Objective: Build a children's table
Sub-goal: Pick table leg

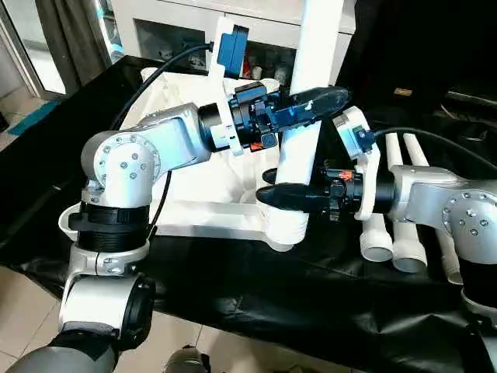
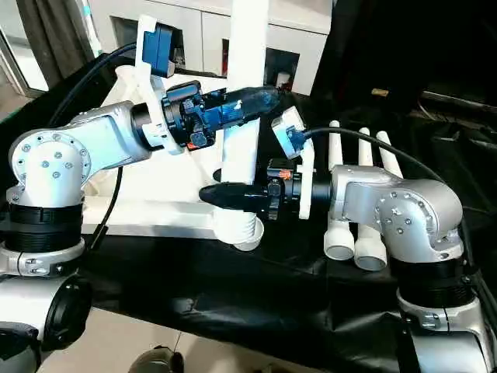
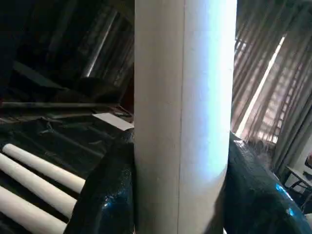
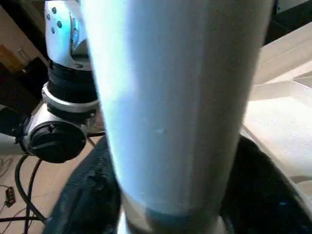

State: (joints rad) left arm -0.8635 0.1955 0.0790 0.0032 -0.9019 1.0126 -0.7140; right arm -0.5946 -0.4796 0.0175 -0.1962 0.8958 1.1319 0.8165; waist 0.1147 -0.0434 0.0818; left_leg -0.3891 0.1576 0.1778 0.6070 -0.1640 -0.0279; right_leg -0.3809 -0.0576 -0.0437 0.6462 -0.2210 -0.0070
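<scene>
Tabletop [image 1: 203, 186] flipped underside-up on the black cloth [image 1: 256, 299], centre-left of the frame. 1 leg [image 1: 307, 116] held up in the air in front of the near corner, just below frame centre. Left gripper [image 1: 309, 103] clamped on that leg high up, fingers either side; right gripper [image 1: 289, 196] wrapped round it low down. Looks like a grip there too, though can't swear to it from this angle, could be just easing on or off. 3 more legs [image 2: 356, 198] lying side by side on the cloth, right of centre, untouched. So 0 of 4 in, this one not seated yet, both grippers are on it. Left to do: push or twist this one home, then 3 more legs into the other corners, then flip the whole thing upright.
</scene>
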